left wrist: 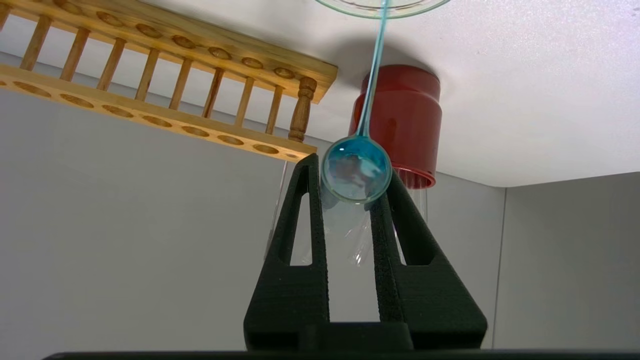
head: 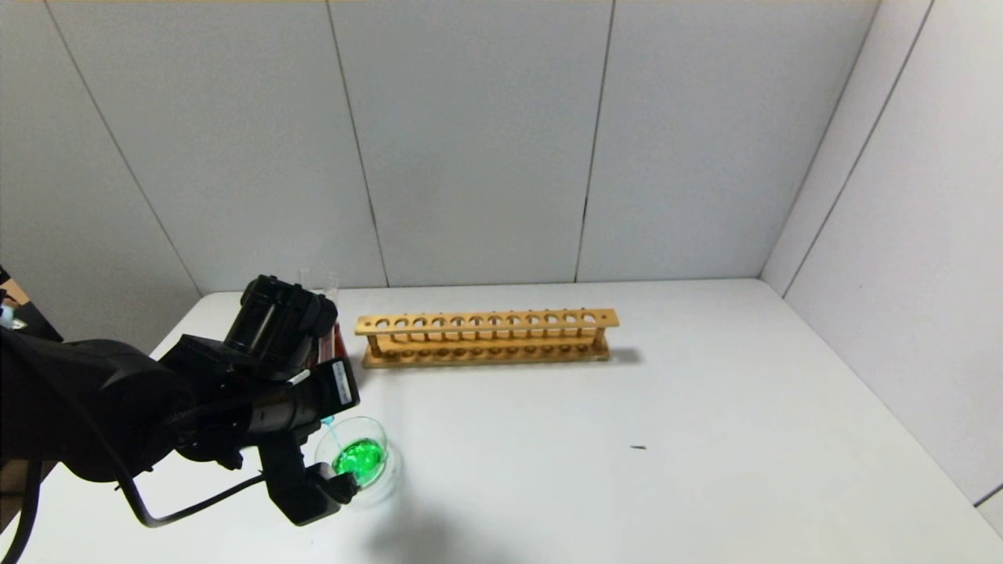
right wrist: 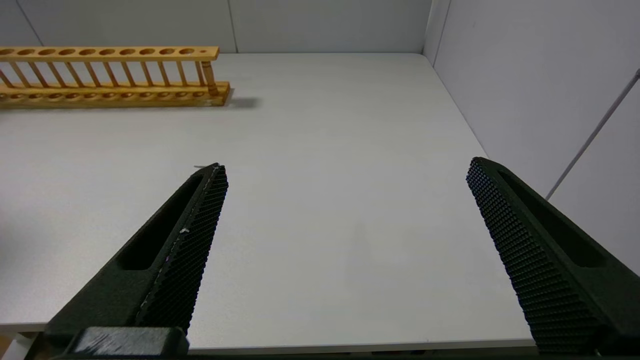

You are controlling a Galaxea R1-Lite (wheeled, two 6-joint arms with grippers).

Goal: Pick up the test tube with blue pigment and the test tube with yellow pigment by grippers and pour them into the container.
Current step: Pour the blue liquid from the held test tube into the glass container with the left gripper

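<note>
My left gripper [left wrist: 350, 167] is shut on the test tube with blue pigment [left wrist: 356, 170] and holds it tipped above the container [head: 389, 472]. The tube's round mouth shows teal-blue, and a thin blue stream [left wrist: 372, 75] runs from it into the container [left wrist: 380, 7]. The container is a clear glass dish holding bright green liquid [head: 360, 460]. In the head view the left gripper [head: 337, 399] sits just left of and above the dish. My right gripper [right wrist: 345, 165] is open and empty over bare table. The test tube with yellow pigment is not visible.
A dark red cup [left wrist: 400, 120] with clear colourless tubes stands behind the left gripper [head: 338, 342]. An empty wooden tube rack [head: 486, 337] stands mid-table at the back. Grey walls enclose the back and right. A small dark speck [head: 639, 447] lies on the table.
</note>
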